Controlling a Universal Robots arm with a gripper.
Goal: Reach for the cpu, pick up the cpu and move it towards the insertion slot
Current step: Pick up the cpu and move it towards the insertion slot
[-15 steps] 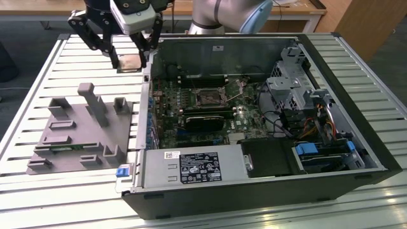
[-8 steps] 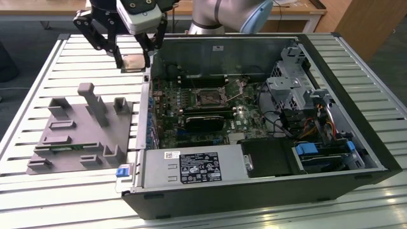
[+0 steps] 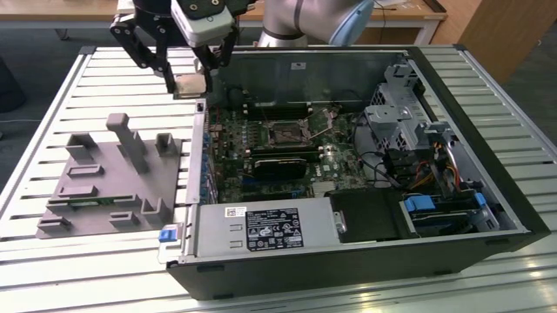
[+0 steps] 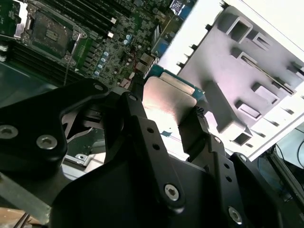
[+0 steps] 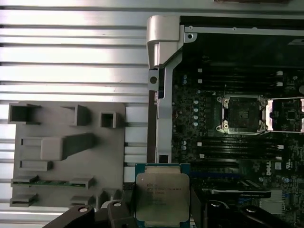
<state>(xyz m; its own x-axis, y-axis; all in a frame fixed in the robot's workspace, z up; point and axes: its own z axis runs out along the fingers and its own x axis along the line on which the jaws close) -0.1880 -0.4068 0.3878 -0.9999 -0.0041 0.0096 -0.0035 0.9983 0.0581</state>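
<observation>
In the upper left of the exterior view, the gripper [image 3: 190, 77] grasps the cpu [image 3: 190, 83] between clenched fingers, above the case's edge and well apart from the insertion slot [image 3: 285, 132] at centre, so carrying it level looks wise.

Held: my gripper [image 5: 164, 209] clamps the cpu [image 5: 162, 195].
Slot: the insertion slot [image 5: 243, 114] lies open, well apart.
Beside: grey tray [image 5: 66, 156].
</observation>
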